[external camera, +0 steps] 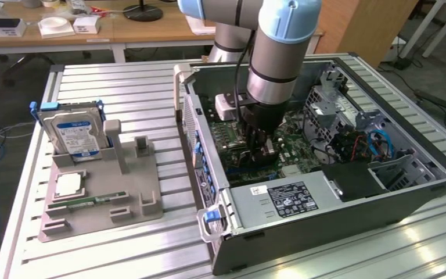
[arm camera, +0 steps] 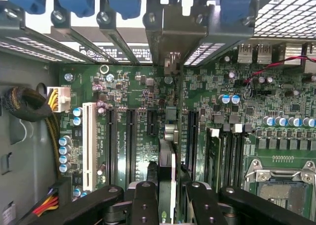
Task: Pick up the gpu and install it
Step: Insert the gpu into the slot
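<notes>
Gpu [arm camera: 167,173] edge-on, clamped between closed fingers [arm camera: 148,200], standing over motherboard [arm camera: 133,86] slots inside open computer case [external camera: 409,192]. Card's lower edge hidden behind fingers; seating unclear. Gripper [external camera: 260,152] deep in case.

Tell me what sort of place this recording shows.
Probably a lab or workshop bench for computer assembly: an open black desktop computer case lies on a ribbed aluminium table, a grey parts fixture holds a blue-labelled silver hard drive, and cluttered wooden desks stand behind.

Even bright indoor light, glare on the slatted table [external camera: 130,99], backlit blowout behind bracket slots [arm camera: 187,7], soft detail
</notes>
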{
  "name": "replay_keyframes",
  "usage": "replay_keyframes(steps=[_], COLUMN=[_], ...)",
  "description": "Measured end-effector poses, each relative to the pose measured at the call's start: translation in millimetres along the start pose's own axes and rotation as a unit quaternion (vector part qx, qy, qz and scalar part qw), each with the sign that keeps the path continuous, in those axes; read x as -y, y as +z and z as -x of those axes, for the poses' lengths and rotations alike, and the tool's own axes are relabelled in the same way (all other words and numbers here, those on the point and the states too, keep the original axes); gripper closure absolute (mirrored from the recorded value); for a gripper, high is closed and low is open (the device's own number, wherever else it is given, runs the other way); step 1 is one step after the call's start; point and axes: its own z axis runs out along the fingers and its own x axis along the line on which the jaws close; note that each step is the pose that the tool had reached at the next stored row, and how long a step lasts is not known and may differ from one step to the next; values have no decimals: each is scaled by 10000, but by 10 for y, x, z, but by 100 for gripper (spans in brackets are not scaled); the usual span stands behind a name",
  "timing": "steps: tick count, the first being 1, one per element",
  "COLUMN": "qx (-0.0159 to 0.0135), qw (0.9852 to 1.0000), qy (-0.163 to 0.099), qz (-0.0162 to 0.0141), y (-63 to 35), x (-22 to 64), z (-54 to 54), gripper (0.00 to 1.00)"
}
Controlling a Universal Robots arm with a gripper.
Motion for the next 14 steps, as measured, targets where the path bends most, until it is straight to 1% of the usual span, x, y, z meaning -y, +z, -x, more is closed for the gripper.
replay_keyframes(steps=[14], qx=[2], qw=[10000], qy=[0], qz=[0], y=[1], x=[0], z=[0], gripper=[74])
